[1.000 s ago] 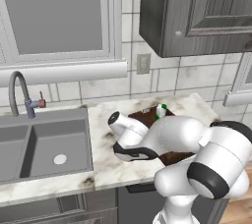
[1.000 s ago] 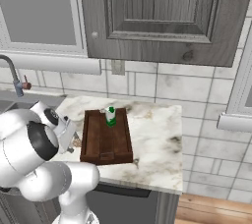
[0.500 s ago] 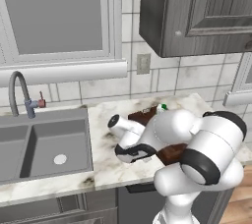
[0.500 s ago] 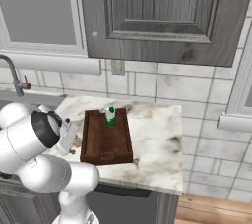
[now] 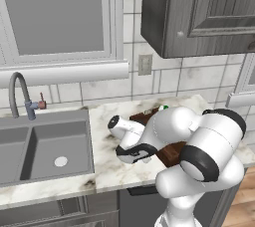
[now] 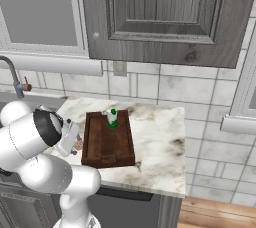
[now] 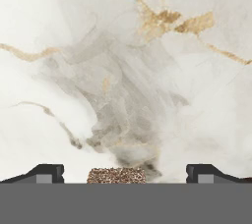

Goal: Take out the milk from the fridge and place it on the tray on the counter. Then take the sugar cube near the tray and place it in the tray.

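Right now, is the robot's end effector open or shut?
End effector: open, fingertips apart on either side of the sugar cube, not gripping it yet.

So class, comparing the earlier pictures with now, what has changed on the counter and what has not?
The arm has swung lower over the counter, left of the tray; the open gripper now straddles the sugar cube without holding it. The milk stays upright in the tray.

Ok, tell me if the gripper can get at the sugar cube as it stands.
Probably yes. The gripper is open just over the counter, and the sugar cube lies between its fingertips with nothing in the way.
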Robot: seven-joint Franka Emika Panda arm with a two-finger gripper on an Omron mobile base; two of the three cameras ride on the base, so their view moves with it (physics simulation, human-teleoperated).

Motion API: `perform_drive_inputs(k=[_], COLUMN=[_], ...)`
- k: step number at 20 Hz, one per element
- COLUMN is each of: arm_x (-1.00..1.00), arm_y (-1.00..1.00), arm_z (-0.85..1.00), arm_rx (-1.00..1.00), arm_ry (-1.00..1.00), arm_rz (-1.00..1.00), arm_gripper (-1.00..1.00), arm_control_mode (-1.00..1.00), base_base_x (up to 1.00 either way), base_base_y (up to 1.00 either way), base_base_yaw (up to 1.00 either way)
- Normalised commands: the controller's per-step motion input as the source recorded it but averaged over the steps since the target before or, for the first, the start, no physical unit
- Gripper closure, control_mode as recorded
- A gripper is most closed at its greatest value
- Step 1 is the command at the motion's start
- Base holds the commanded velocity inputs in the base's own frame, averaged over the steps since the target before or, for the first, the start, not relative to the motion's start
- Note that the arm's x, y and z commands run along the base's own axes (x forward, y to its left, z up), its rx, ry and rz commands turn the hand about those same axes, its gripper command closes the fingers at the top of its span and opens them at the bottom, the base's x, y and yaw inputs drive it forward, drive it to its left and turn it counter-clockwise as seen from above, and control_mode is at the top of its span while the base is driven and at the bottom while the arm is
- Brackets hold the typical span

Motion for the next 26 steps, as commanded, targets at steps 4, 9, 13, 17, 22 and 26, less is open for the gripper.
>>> perform_drive_inputs(k=[4,9,13,17,22,26], arm_x=[0.0,0.0,0.0,0.0,0.01,0.0], arm_y=[0.0,-0.1,-0.16,-0.04,0.0,0.0], arm_z=[-0.02,0.0,0.0,0.0,0.0,0.0], arm_rx=[0.0,0.0,0.0,0.0,0.0,0.0], arm_ry=[0.0,0.0,0.0,0.0,0.0,0.0], arm_rz=[0.0,0.0,0.0,0.0,0.0,0.0], arm_gripper=[-1.0,-1.0,-1.0,1.0,1.0,1.0], arm_control_mode=[-1.0,-1.0,-1.0,-1.0,-1.0,-1.0], base_base_x=[0.0,0.0,0.0,0.0,0.0,0.0], base_base_y=[0.0,0.0,0.0,0.0,0.0,0.0], base_base_yaw=[0.0,0.0,0.0,0.0,0.0,0.0])
